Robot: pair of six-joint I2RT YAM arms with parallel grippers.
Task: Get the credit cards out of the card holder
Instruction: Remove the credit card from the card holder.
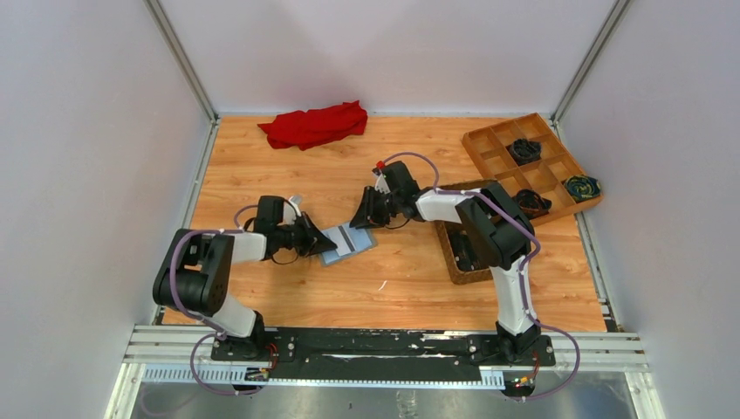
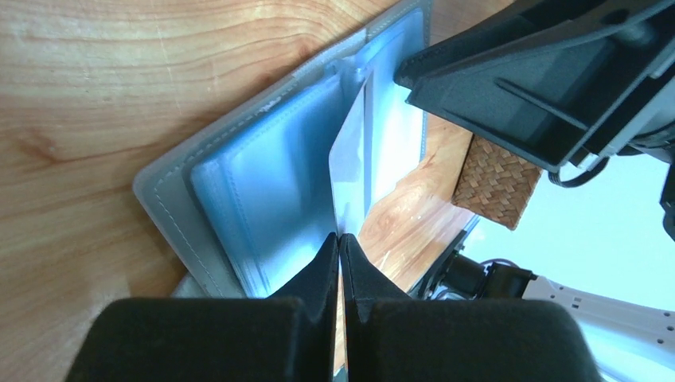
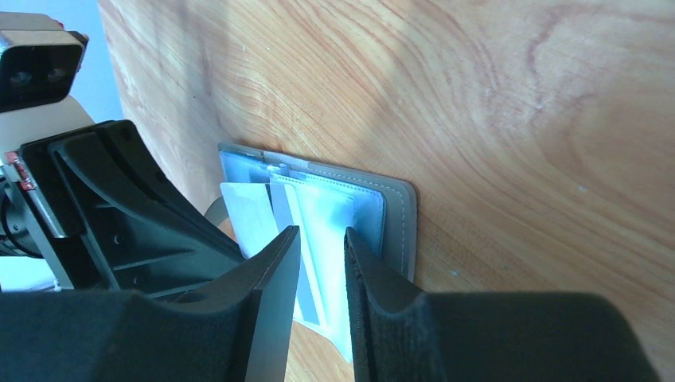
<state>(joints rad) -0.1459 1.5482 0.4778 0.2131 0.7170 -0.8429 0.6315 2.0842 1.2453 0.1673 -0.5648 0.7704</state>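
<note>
The grey card holder [image 1: 349,243] lies open on the wooden table, its blue-grey slotted inside [image 2: 239,191] facing up. A pale credit card [image 2: 349,159] rises edge-on out of its middle. My left gripper [image 2: 340,237] is shut on the near end of that card, at the holder's left end [image 1: 321,237]. In the right wrist view the same card [image 3: 243,208] juts from the holder [image 3: 394,211] toward the left gripper. My right gripper [image 3: 318,235] hovers at the holder's far right end [image 1: 360,216], jaws a little apart over the inner sleeves. I cannot tell whether it touches them.
A brown woven basket [image 1: 462,253] sits under the right arm, just right of the holder, and shows in the left wrist view [image 2: 497,179]. A wooden divided tray [image 1: 532,166] with dark items is at the back right. A red cloth [image 1: 314,125] lies at the back.
</note>
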